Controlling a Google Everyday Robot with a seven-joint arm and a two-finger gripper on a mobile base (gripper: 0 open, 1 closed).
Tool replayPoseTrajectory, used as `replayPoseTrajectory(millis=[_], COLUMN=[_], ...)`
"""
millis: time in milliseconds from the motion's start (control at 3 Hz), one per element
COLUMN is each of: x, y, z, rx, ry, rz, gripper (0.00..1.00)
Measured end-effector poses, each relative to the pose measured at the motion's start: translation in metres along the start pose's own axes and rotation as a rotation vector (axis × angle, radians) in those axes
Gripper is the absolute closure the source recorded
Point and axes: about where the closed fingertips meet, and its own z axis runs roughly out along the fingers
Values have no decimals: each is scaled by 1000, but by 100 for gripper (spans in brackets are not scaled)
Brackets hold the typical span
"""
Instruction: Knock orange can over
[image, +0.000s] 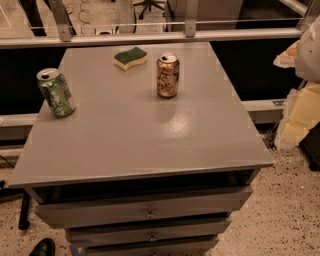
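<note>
The orange can (167, 75) stands upright on the grey cabinet top (150, 135), in its far middle part. It is shiny orange-gold with dark script and a silver top. My gripper (299, 111) shows as pale cream and white shapes at the right edge of the camera view, beyond the cabinet's right side and well apart from the orange can.
A green can (56, 93) stands upright near the left edge of the top. A green and yellow sponge (130, 58) lies at the back, left of the orange can. Drawers (145, 212) are below the top. A rail (150, 37) runs behind.
</note>
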Motion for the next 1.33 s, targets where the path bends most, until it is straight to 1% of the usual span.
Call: replayPoseTrajectory(millis=[333, 667, 1000, 1333], x=[0, -5, -18, -36], y=[0, -13, -51, -98], z=[0, 12, 40, 61], rx=[1, 37, 122, 208], ry=[0, -46, -142, -284], rz=[0, 0, -27, -23], gripper=[0, 0, 0, 0])
